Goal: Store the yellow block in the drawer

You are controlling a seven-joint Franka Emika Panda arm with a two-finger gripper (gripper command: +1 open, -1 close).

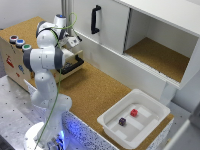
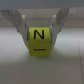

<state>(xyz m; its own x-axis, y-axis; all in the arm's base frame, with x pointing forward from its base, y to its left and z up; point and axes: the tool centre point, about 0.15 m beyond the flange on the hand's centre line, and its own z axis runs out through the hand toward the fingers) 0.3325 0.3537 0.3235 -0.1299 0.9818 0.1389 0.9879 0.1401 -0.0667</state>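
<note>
In the wrist view the yellow block (image 2: 40,40), a small bright cube with a black "N" on its face, sits between my gripper's (image 2: 40,31) two pale fingers (image 2: 21,24), which press against its sides. A pale surface lies under it. In the exterior view my gripper (image 1: 75,44) hangs over the pulled-out drawer (image 1: 76,61) of the cork-topped wooden box, whose black bar handle faces the counter. The arm hides the block in that view.
A white tub (image 1: 150,107) at the exterior view's right holds a red cube (image 1: 134,112) and a dark purple cube (image 1: 122,121). A white cabinet with a black vertical handle (image 1: 95,19) and an open compartment stands behind the cork counter (image 1: 95,90). Coloured buttons (image 1: 20,43) top the box.
</note>
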